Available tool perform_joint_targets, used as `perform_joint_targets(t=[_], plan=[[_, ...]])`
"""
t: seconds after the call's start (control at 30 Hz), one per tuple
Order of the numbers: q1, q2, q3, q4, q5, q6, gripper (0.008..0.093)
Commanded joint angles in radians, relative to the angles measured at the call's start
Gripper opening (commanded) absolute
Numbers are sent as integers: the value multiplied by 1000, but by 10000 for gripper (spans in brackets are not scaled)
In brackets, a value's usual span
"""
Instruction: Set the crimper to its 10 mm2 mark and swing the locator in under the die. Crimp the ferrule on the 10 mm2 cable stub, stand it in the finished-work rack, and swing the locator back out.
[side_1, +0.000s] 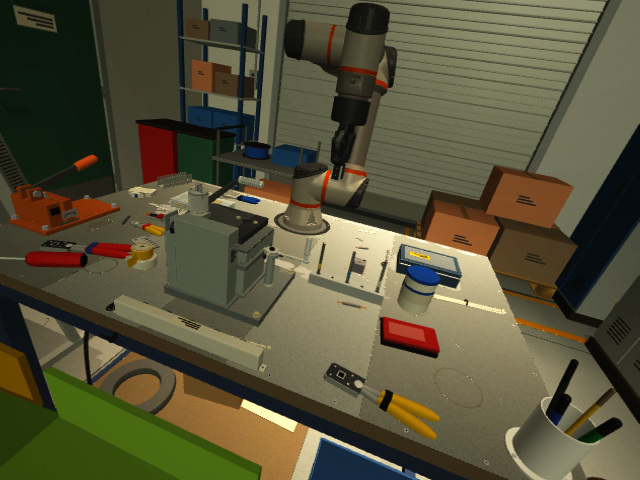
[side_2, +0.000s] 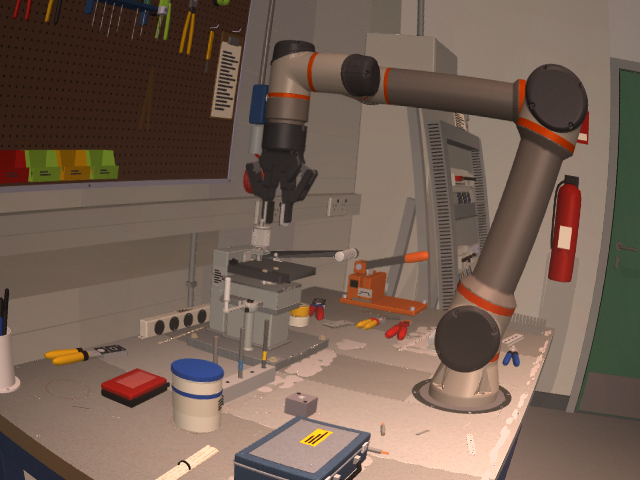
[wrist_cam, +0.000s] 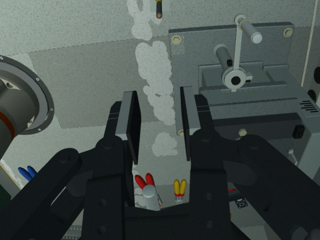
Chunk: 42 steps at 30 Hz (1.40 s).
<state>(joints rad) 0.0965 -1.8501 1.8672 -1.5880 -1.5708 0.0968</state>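
Note:
My gripper (side_2: 274, 219) hangs empty and partly open, pointing down, above the bench just beside the grey crimper (side_1: 219, 253), a little above its knurled setting knob (side_2: 261, 236). The wrist camera shows nothing between my fingers (wrist_cam: 158, 124). The crimper's long lever (side_2: 310, 253) lies level. The locator arm (wrist_cam: 239, 44) with its round handle sticks out from the pivot at the crimper's front. Cable stubs (side_1: 321, 258) stand in a grey rack (side_1: 346, 287) in front of the crimper.
The crimper body stands right beside my fingers. My own arm's base (side_1: 305, 206) is close behind. A white and blue tub (side_1: 417, 289), a blue case (side_1: 429, 263), a red pad (side_1: 410, 336) and an orange lever press (side_1: 57, 204) sit around the bench.

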Motion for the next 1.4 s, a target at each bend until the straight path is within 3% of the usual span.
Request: perform_joint_targets(t=[0.0,0.3,0.53,0.73,1.37], plan=[[0,1,21,-22,0,0,330],[0,37,221,-257,0,0,330],[0,83,319,-403,0,0,330],[0,104,350,-456,0,0,330],[0,125,378,-504,0,0,330]])
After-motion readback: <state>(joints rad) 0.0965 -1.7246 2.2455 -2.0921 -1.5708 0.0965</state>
